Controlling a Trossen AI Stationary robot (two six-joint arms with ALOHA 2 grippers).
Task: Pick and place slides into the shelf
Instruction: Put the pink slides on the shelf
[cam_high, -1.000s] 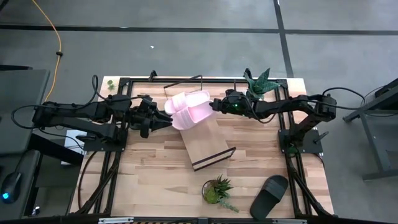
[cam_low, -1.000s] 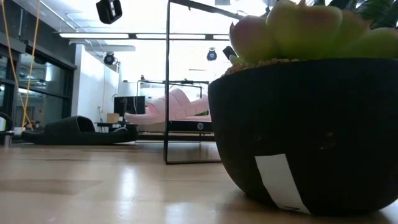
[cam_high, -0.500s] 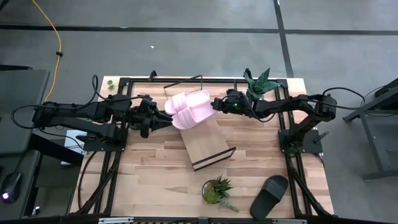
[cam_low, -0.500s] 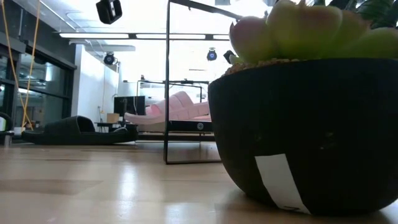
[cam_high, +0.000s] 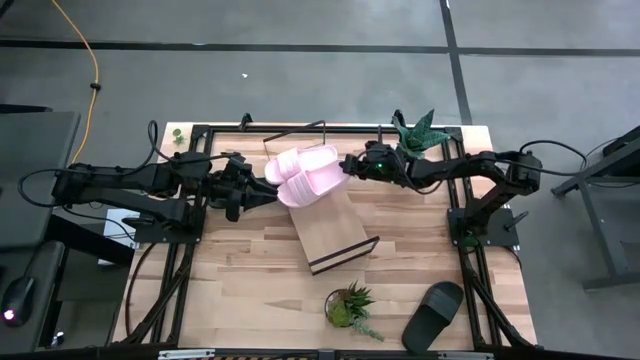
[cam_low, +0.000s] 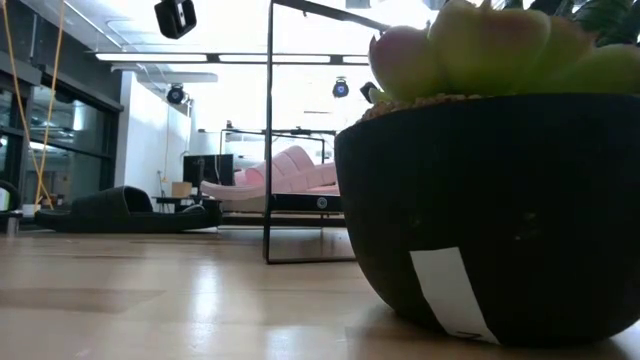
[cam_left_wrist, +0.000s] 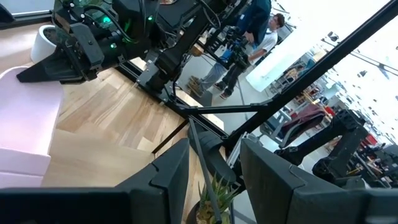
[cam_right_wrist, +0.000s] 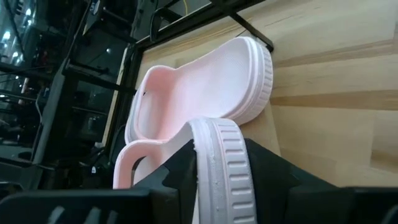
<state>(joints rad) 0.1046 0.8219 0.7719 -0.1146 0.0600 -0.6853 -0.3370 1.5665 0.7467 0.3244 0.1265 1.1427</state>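
Right gripper fingers still straddling a pink slide on the shelf; left gripper fingers parted, empty; withdrawal may drag the slide off.

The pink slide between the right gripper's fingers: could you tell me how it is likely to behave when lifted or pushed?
The pink slide looks moulded and thick-soled, so probably keeps its shape rather than flopping. Its ribbed edge should give the right gripper decent purchase. Lying on the level shelf, it might slide along if nudged.
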